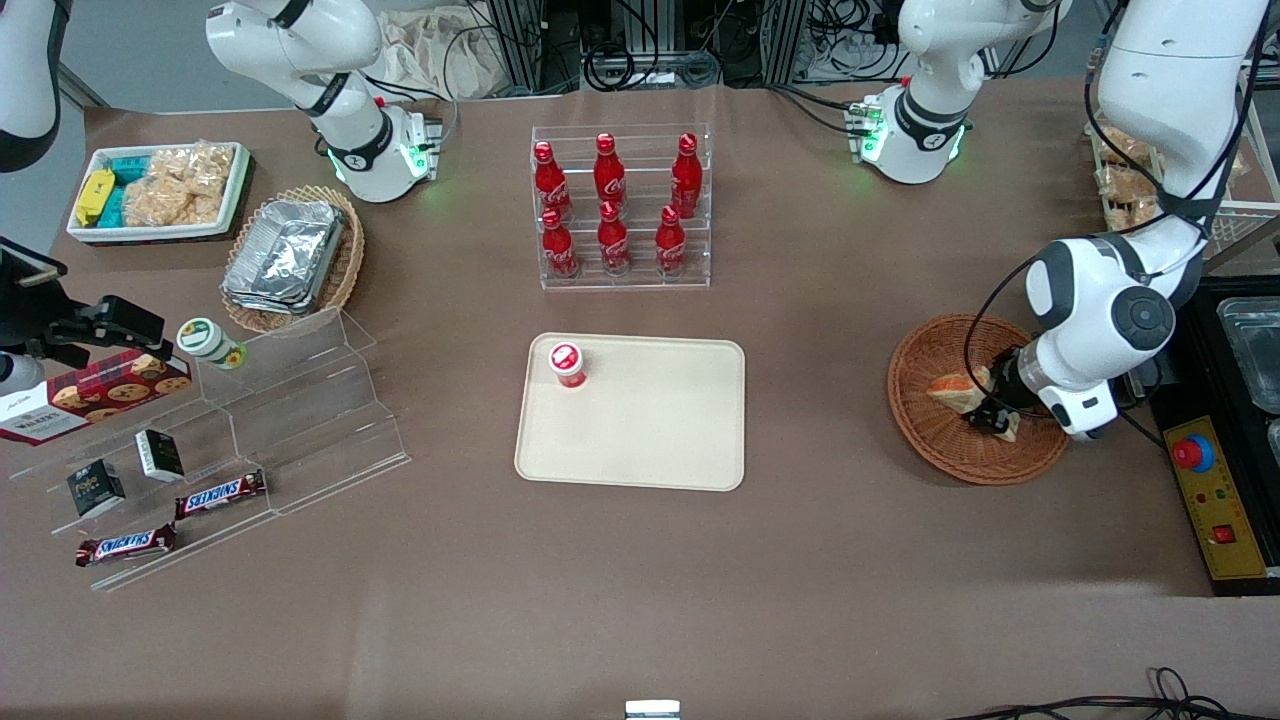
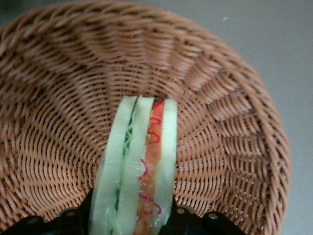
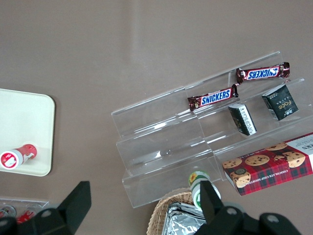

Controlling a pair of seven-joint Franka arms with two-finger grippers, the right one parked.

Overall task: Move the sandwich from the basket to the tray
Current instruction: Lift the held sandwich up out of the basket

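Gripping the sandwich [image 2: 139,171] inside the basket [image 1: 940,440], your gripper [image 1: 995,418] fingers clamp its soft bread; squeeze gently.

Gripper [image 1: 992,417] in basket [image 1: 940,440]; tray [image 1: 640,440] mostly bare, cup [image 1: 567,364] cornered.

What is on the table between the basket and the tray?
Nothing: the front view shows bare brown table between the basket and the tray.

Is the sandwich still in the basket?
Yes. The sandwich sits inside the wicker basket, its filling edge showing, with the left arm's hand around it.
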